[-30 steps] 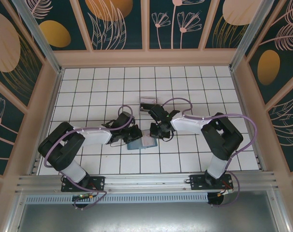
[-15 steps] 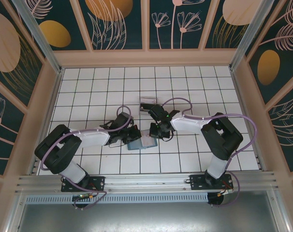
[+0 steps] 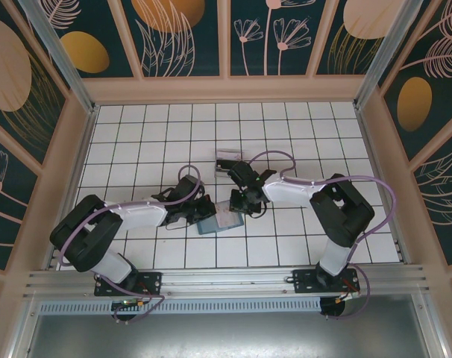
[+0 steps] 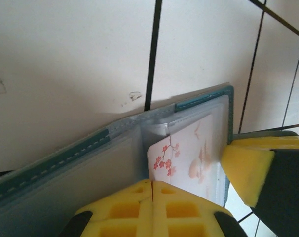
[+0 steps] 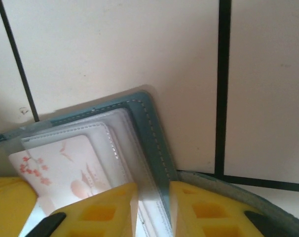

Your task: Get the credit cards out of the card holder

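Note:
The teal card holder lies open on the tiled floor between both arms. In the left wrist view its clear pockets hold a pale credit card printed with pink blossoms. My left gripper is shut, its pad tips over the card's near edge; I cannot tell whether it pinches the card. My right gripper stands slightly open, with the teal stitched edge of the holder in the gap beside the same card. One of its yellow pads shows at the holder's right side.
A small clear plastic box sits just behind the right gripper. The left gripper is low at the holder's left side. Wooden walls ring the white tiled floor.
The right jaws have parted around the holder's edge. The left arm has drawn back a little to the left with its jaws shut. The holder has shifted and turned slightly.

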Robot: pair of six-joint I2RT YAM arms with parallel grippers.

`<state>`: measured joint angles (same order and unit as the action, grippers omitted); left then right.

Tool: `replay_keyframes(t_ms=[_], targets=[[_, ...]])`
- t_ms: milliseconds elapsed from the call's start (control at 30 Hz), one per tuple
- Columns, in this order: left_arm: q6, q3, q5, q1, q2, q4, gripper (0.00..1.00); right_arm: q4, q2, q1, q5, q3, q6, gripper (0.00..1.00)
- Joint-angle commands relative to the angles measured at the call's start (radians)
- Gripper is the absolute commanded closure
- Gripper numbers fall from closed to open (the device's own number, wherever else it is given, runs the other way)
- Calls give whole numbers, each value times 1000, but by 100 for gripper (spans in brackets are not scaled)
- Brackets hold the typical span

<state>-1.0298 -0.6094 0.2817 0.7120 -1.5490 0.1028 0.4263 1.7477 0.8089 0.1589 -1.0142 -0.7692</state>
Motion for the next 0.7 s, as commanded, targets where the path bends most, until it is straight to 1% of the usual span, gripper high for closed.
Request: replay_keyframes(t_ms=[0, 100, 367, 667], targets=[[14, 0, 14, -5, -28, 1, 96, 50, -11, 10, -19, -12, -13, 69], [17, -10, 14, -5, -42, -3, 96, 47, -6, 13, -10, -11, -8, 64], [25, -27, 16, -5, -44, -15, 96, 63, 40, 21, -14, -20, -5, 63], [35, -29, -5, -5, -5, -54, 97, 81, 67, 22, -33, -18, -3, 72]])
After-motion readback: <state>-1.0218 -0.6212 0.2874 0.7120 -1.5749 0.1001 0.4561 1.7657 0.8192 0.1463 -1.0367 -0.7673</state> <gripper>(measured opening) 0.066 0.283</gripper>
